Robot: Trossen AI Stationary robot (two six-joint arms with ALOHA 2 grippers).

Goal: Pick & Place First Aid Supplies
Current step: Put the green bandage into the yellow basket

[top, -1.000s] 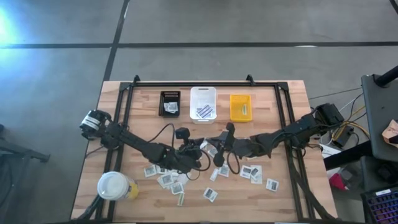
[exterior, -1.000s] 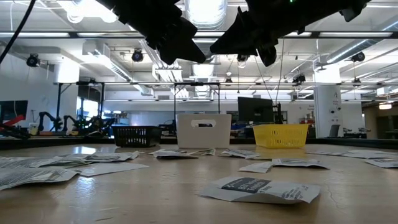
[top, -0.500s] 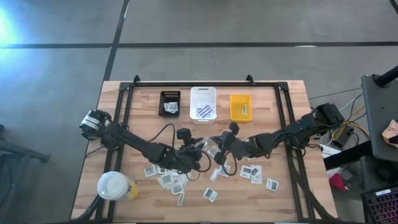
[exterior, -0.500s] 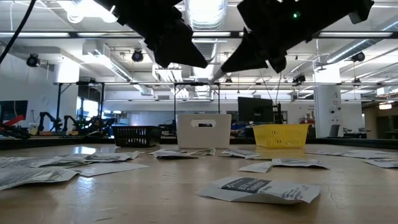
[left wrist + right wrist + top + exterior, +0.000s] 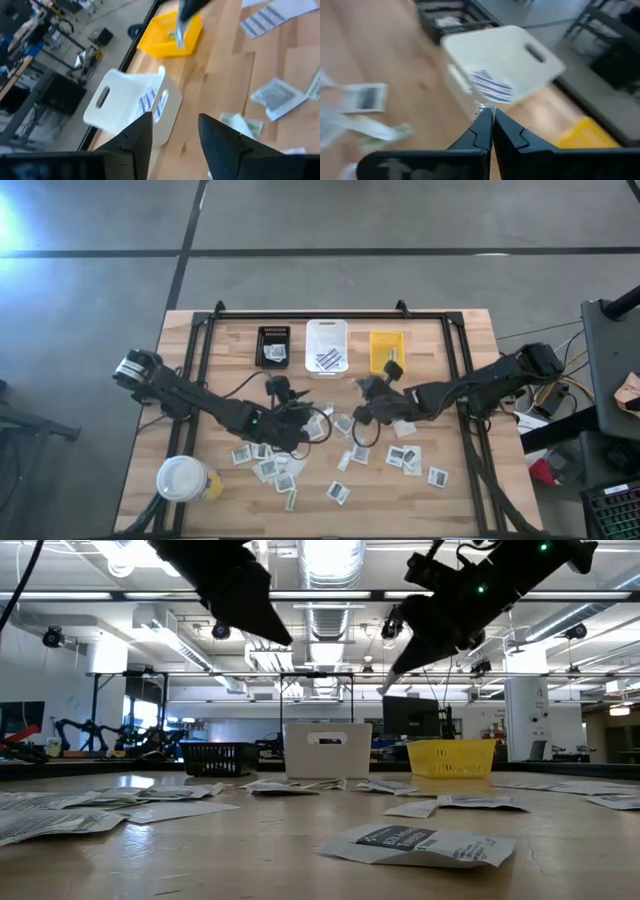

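High view. Pale planked wooden surface (image 5: 230, 350) framed by dark rails. At its far edge, side by side: black bin (image 5: 273, 346), rectangular, a packet inside; white bin (image 5: 326, 347), blue-striped packets inside; yellow bin (image 5: 387, 352). First aid supplies (image 5: 338, 493): small flat paper squares with dark printed patches, plus narrow pale strips, scattered across the middle and near half of the surface. White-lidded cup (image 5: 182, 477), round, at the near left corner. Left pincer (image 5: 303, 423) above the packets at mid-surface. Right pincer (image 5: 362, 413) just beside it, over the middle, nearer the bins.

Low view. One crinkled packet with a dark label (image 5: 413, 841) lies flat in front; other packets lie flat farther back. The three bins stand in a row behind: the black one meshed, the white one solid with a slot handle, the yellow one meshed. Both arms hang as dark shapes overhead, clear of the surface.

Left wrist view. Left pincer (image 5: 175, 132): two dark smooth fingers (image 5: 137, 137) apart, nothing between them. Ahead, the white bin holding striped packets, the yellow bin, a creased packet (image 5: 277, 97) on the wood.

Right wrist view. Right pincer (image 5: 492, 116): fingers together, clamped on a small pale crinkled scrap (image 5: 484, 107) at their tips, over the wood near the white bin.
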